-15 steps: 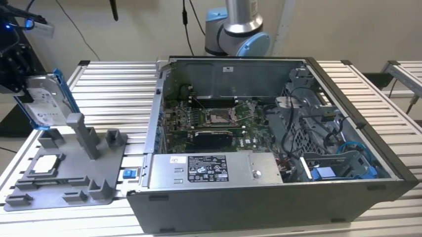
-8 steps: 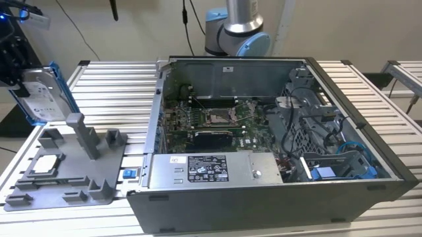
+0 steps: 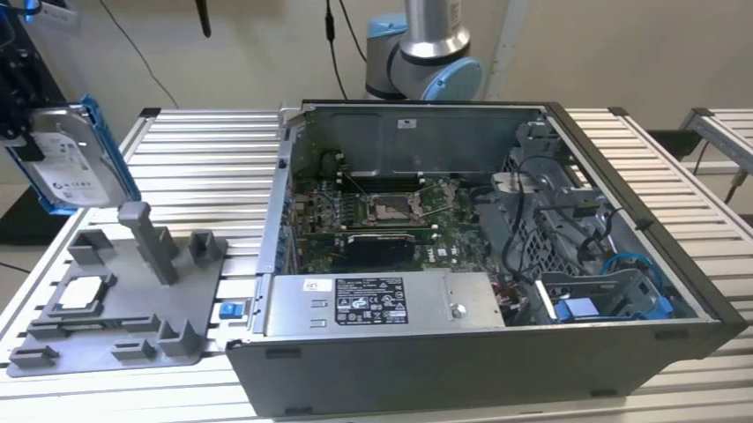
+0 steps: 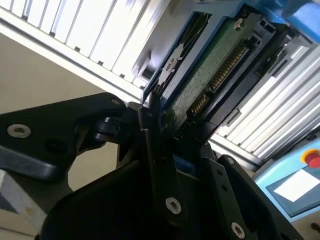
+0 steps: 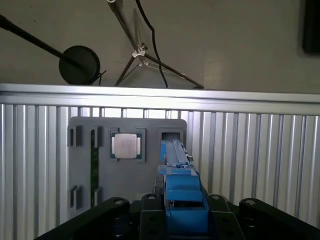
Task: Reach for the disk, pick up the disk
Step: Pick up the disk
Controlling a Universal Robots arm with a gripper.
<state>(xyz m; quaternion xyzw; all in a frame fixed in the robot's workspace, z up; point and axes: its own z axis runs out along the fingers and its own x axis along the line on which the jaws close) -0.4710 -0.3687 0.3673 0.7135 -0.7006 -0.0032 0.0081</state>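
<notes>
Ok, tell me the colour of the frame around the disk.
Bright blue; the disk's frame shows best in the first wrist view.

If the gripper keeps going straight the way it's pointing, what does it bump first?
Probably the grey tray, near the square pocket beside the chip. The gripper is shut on the disk, whose far end leads, so that would touch first. Depth is hard to judge.

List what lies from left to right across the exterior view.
Disk, held up off the table → small blue clip → long grey labelled box → blue drive cage → second slatted table.
</notes>
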